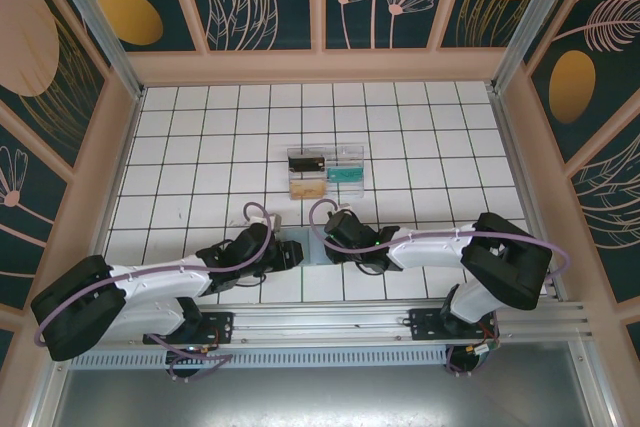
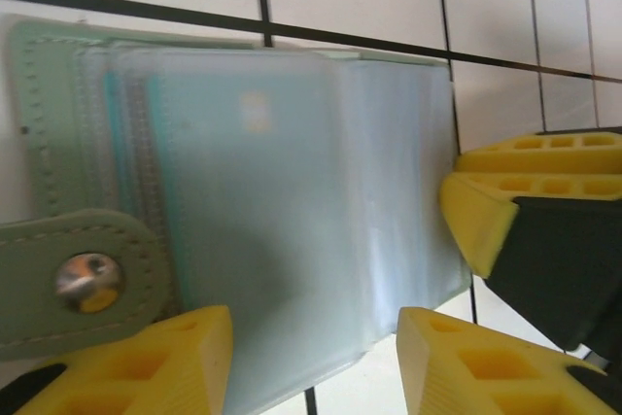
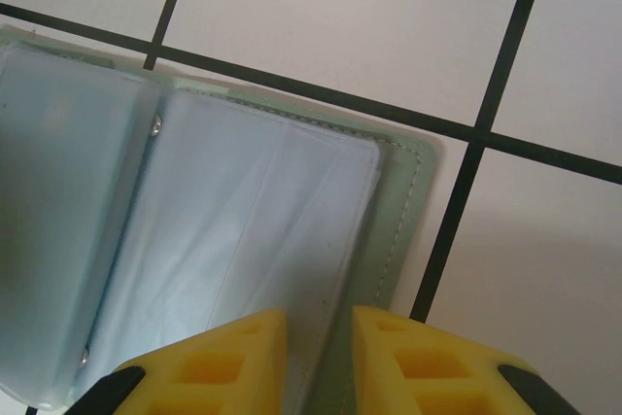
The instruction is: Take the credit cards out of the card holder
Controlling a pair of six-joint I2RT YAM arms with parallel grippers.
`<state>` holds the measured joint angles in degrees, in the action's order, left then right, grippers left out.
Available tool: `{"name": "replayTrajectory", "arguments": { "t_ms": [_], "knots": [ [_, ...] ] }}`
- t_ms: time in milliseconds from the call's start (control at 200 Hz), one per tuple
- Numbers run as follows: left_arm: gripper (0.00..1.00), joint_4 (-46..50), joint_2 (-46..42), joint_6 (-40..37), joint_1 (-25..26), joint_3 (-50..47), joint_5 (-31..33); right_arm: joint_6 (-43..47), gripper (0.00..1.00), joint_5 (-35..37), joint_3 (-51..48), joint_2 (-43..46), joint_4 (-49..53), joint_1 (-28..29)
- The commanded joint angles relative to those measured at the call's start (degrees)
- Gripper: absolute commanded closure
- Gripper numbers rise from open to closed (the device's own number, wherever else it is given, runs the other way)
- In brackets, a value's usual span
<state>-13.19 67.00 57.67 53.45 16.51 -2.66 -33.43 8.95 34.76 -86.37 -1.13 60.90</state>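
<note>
The left gripper's (image 2: 311, 368) yellow fingertips (image 2: 180, 362) sit nearest the lens. They are parted, with the lower edge of the holder's (image 2: 389, 191) clear sleeves lying flat between them and bare table (image 2: 369, 7) showing in the gap, so I read it as released, astride the sleeves and clamping nothing. The right gripper (image 3: 321, 362) is the clenched one: its fingertips stand narrow on the edge of the green cover, with a sleeve taken in alongside, which looks like a hold to pin the holder down. From above, the holder rests on the table between the two grippers, the left arm reaching in from the left and the right arm from the right. Both are touching or just beside it, and neither is clearly nearer. A pale teal card (image 2: 224, 153) shows through the top sleeve, blurred. It lies straight ahead of the left gripper, toward the stitched cover side, with the snap tab (image 2: 87, 279) just beside the left fingertip. Which side of the sleeve is the mouth I cannot tell, and the pull turns on that, since the card must slide out along the sleeve and away from the right gripper's hold. Room is tight at the sleeves' free edge, where a right fingertip stands. Past the holder there is free table up to the tray (image 1: 360, 152), well apart, the likely place to drop the card
</note>
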Motion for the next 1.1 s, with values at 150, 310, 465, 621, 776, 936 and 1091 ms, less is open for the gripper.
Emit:
{"name": "replayTrajectory", "arguments": {
  "t_ms": [150, 310, 465, 621, 776, 936, 1091],
  "knots": [
    [0.45, -1.5, 0.3, -1.2, 0.0, 0.2, -1.1, -0.8, 0.75, -0.3, 0.7, -1.4, 0.3, 0.7],
    [0.46, 5.2, -3.7, -1.3, -0.1, 1.1, 4.5, -0.8, 0.75, -0.2, 0.7, -1.4, 0.4, 0.7],
    [0.46, 6.7, -7.3, -0.3, 0.0, 0.4, 6.7, -0.8, 0.75, -0.4, 0.8, -1.8, 0.4, 0.7],
    [0.46, 6.1, -4.7, -0.7, 0.0, 0.8, 5.5, -0.8, 0.74, -0.7, 1.3, -2.6, 0.5, 0.8],
    [0.46, 5.0, -1.9, -1.0, 0.0, 1.4, 4.4, -0.8, 0.74, -0.7, 1.5, -2.6, 0.7, 1.0],
    [0.47, 5.8, -0.7, -1.0, 0.0, 1.8, 4.7, -0.8, 0.74, -0.5, 1.5, -2.5, 0.9, 1.1],
    [0.47, 5.3, -0.2, -1.0, 0.0, 1.7, 4.3, -0.8, 0.74, -0.6, 1.5, -2.8, 0.6, 1.1]
  ]
}}
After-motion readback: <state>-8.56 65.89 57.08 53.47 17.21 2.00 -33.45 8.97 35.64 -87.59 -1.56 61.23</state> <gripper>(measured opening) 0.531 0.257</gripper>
